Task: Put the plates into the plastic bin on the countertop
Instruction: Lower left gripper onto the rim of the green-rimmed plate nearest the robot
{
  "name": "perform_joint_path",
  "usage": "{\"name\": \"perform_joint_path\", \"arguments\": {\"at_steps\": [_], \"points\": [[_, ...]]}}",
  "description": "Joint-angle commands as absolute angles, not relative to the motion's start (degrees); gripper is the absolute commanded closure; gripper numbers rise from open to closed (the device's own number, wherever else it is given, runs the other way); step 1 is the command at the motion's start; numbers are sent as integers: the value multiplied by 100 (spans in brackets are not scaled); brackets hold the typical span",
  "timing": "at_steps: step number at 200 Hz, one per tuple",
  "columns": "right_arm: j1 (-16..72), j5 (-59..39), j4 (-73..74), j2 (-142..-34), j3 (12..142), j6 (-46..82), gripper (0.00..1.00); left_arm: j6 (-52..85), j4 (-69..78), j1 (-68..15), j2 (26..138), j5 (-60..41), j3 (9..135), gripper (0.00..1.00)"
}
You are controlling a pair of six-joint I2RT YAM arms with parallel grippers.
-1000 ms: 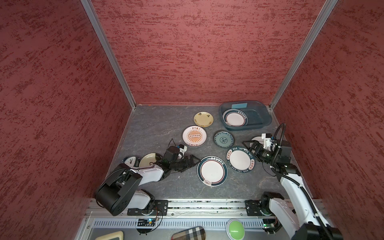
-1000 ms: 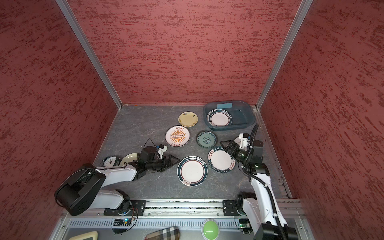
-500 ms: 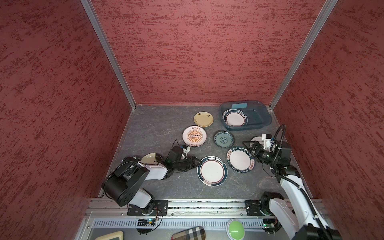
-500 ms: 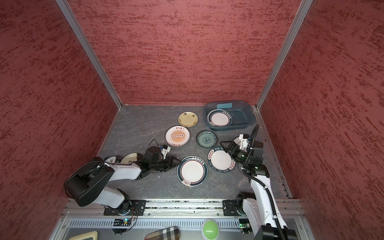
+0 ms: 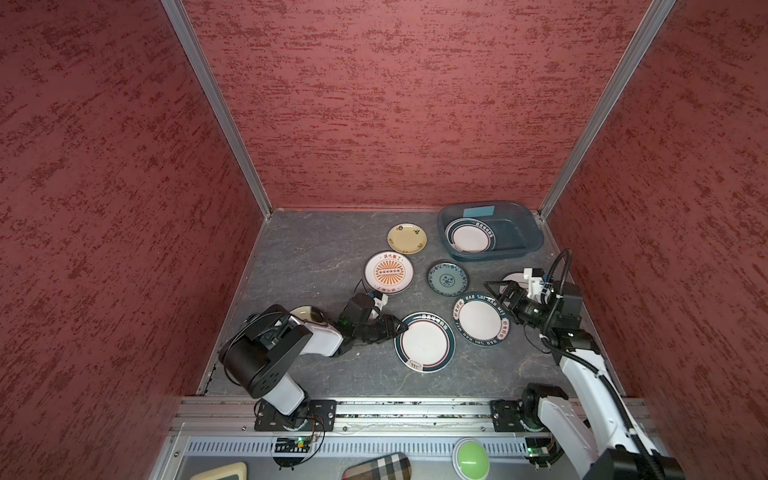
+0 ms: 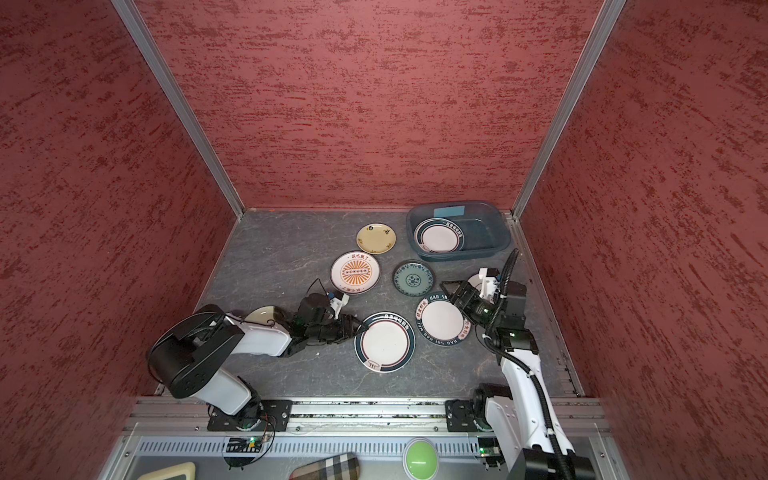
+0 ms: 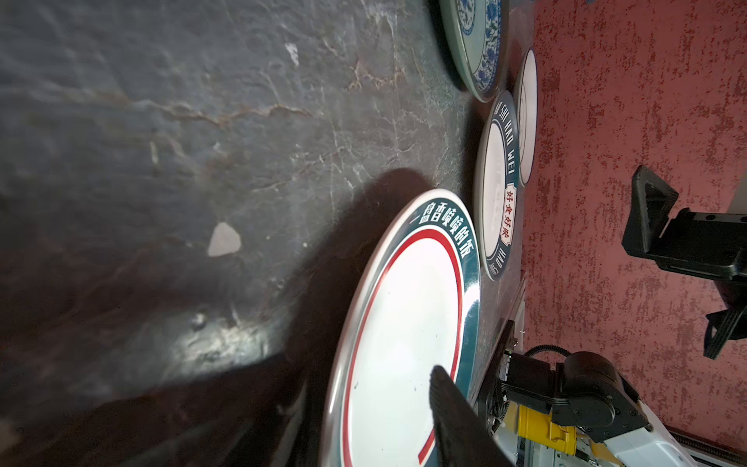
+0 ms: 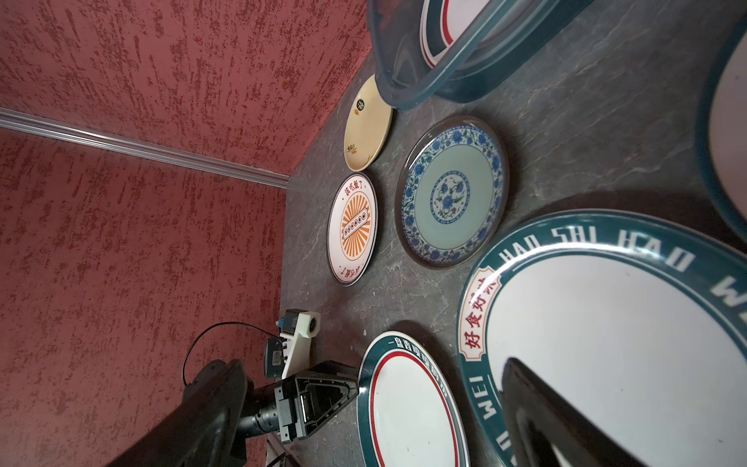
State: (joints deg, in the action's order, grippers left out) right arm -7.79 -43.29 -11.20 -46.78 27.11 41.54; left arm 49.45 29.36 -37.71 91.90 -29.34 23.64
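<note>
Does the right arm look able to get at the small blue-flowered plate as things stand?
Probably yes: the right gripper, open, hangs over the lettered plate right beside the blue-flowered plate, which lies uncovered with nothing between them.

Eight plates point(image 5: 424, 345): four teal-rimmed white plates point(image 5: 478, 318), one sunburst plate point(image 5: 388, 272), one cream-yellow plate point(image 5: 407, 238), one small teal patterned plate point(image 5: 447, 278), one pale plate point(image 5: 309, 312) half hidden, near left. One plastic bin point(image 5: 515, 232). Two robot arms point(image 5: 320, 343).

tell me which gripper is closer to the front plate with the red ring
Left. The left gripper is at the rim of the red-ring plate, a finger over it. The right gripper is open over the lettered plate beside it, farther off.
</note>
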Motion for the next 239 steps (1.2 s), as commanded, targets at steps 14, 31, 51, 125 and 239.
{"name": "perform_joint_path", "arguments": {"at_steps": [14,31,51,125,239], "points": [[-809,-4289,-896,-4653,2604,4243,1,5070,3064,-3820,9577,-2982,2364,59],[-804,-4278,-900,-4631,2602,4244,1,5084,3105,-3822,9632,-3002,2348,60],[-805,-4247,-899,-4605,2593,4277,1,5050,3039,-3818,9628,-3006,2364,66],[-807,-4171,-905,-4608,2564,4303,1,4938,2786,-3818,9568,-2928,2416,85],[-807,-4496,-315,-4613,2359,4617,1,4762,1625,-3731,8496,-2698,2465,100]]}}
